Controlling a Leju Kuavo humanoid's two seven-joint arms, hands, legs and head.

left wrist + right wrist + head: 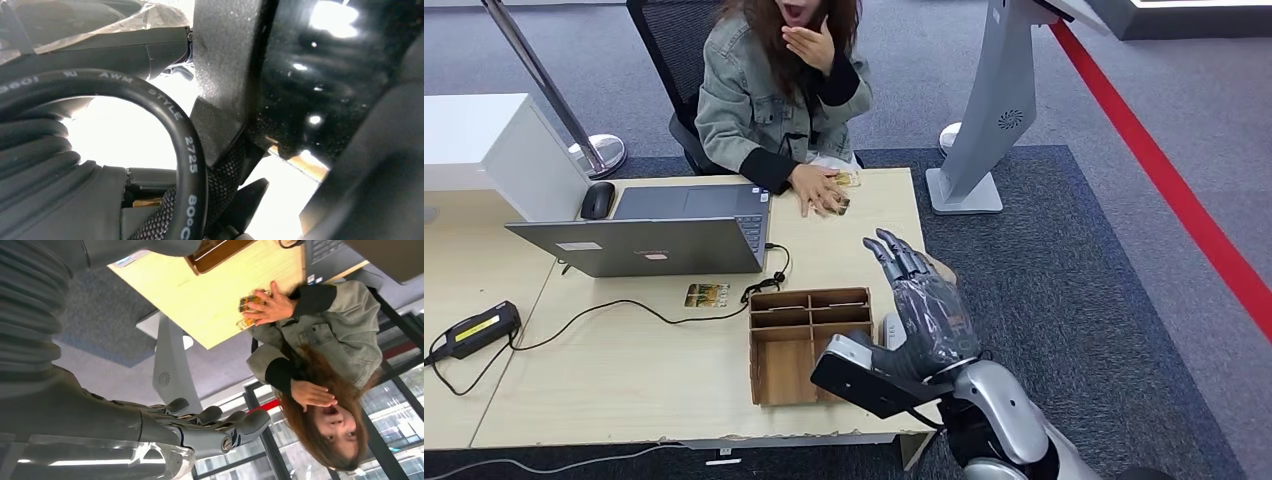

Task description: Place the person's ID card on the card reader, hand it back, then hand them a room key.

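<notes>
- Reaching up from the 5 o'clock corner of the head view, the right robot hand (916, 300) hung over the right edge of the desk (624, 370), fingers straight, spread apart and holding nothing.
- The right wrist view showed the same right robot hand (200, 427) with fingers extended and nothing between them.
- The left robot hand could not be made out; the left wrist view gave only a dark close-up of a black cable (165, 115) and housing, so its state could not be told.
- A person (774, 90) sat at 12 o'clock behind the desk, one hand raised to the face.
- The person's other hand (819, 190) lay flat on the desk, resting on a yellowish card (848, 179) near the far edge.
- A second, patterned card (707, 295) lay on the desk just at 9 o'clock of the brown divided tray (804, 340), in front of the open laptop (664, 235).
- A black mouse (597, 200) sat at 9 o'clock of the laptop.
- A black device with a yellow label (474, 330) lay at the desk's 9 o'clock edge, its cable running toward the laptop.
</notes>
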